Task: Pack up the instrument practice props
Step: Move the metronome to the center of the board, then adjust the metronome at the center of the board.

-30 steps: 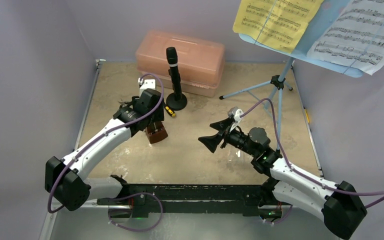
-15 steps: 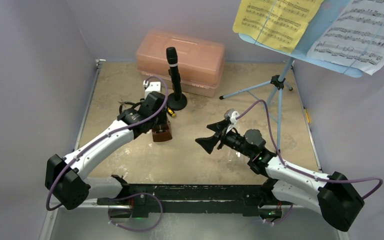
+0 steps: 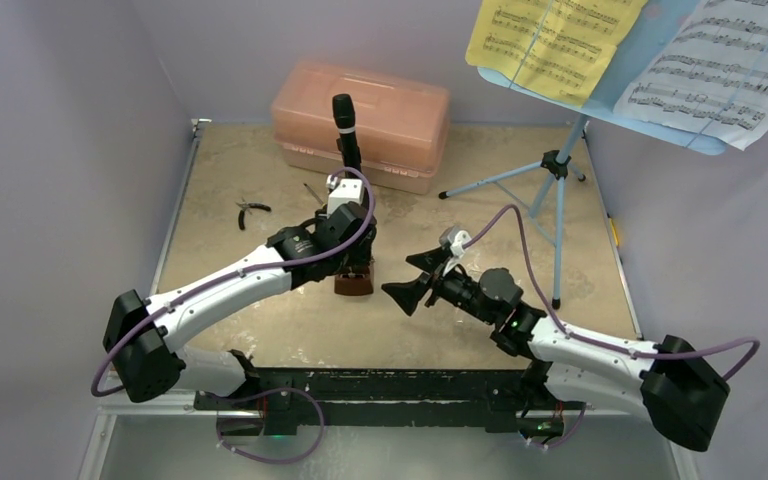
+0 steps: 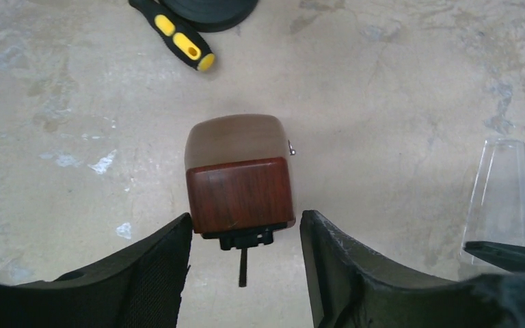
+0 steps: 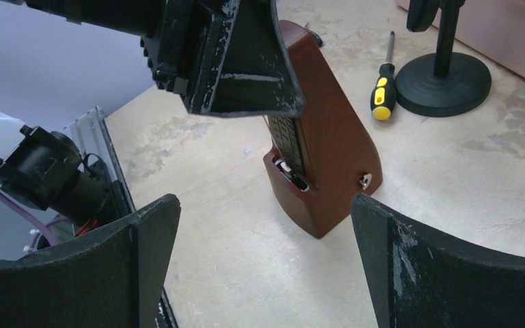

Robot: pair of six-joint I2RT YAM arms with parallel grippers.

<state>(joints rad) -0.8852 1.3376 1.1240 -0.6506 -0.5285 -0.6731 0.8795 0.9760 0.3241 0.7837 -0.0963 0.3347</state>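
My left gripper (image 3: pixel 353 262) is around the top of the brown wooden metronome (image 3: pixel 353 282), which is upright at mid-table. In the left wrist view its fingers (image 4: pixel 171 253) flank the metronome (image 4: pixel 239 195). My right gripper (image 3: pixel 405 293) is open and empty just right of it, and in the right wrist view (image 5: pixel 266 205) it faces the metronome (image 5: pixel 335 171). The black microphone (image 3: pixel 345 125) stands behind the left wrist, with its round base (image 5: pixel 443 83) on the table. The light-blue music stand (image 3: pixel 560 170) at the back right holds a yellow page (image 3: pixel 550 40) and a white page (image 3: pixel 720 70).
The pink case (image 3: pixel 390 110) sits closed at the back. A yellow-and-black screwdriver (image 5: pixel 383 92) lies by the microphone's base. Pliers (image 3: pixel 250 210) lie at the left. A clear plastic piece (image 4: pixel 499 191) stands right of the metronome. Lilac walls enclose the table.
My left gripper has carried the metronome right and nearer, away from the pliers. My right gripper has moved left and slightly nearer, toward the metronome.
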